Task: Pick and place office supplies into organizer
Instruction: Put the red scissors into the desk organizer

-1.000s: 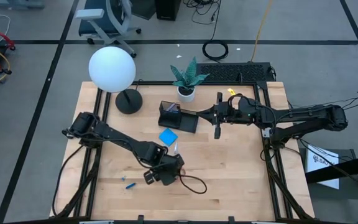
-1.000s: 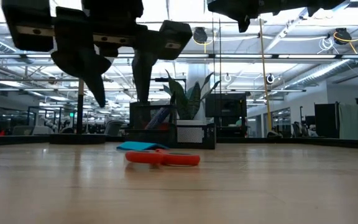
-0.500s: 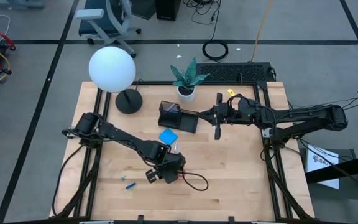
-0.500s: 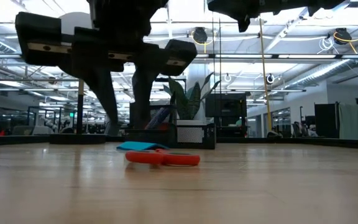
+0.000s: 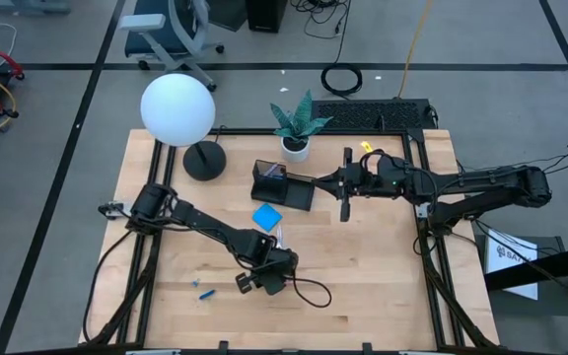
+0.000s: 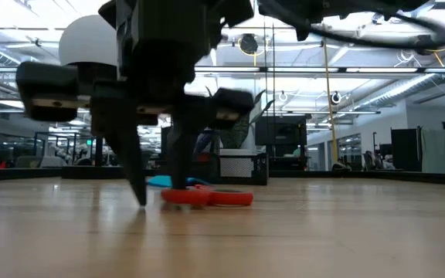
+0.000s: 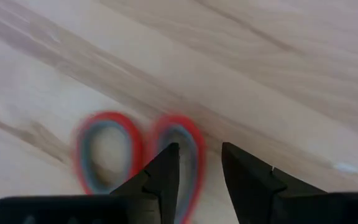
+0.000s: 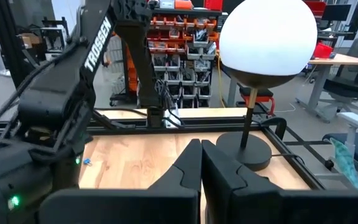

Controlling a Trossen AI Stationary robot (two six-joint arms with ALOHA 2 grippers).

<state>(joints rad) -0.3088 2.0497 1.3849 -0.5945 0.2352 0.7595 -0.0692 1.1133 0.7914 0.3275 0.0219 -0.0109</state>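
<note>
Left wrist view: left gripper (image 7: 199,163), fingers apart, straddles one loop of the red-handled scissors (image 7: 135,146); right gripper (image 8: 201,163) together.

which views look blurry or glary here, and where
Left wrist view: the scissors' red handles are smeared by blur. Low view: the left gripper up close is soft, backlit by ceiling lights. Right wrist view: the white lamp globe is glaringly bright.
</note>
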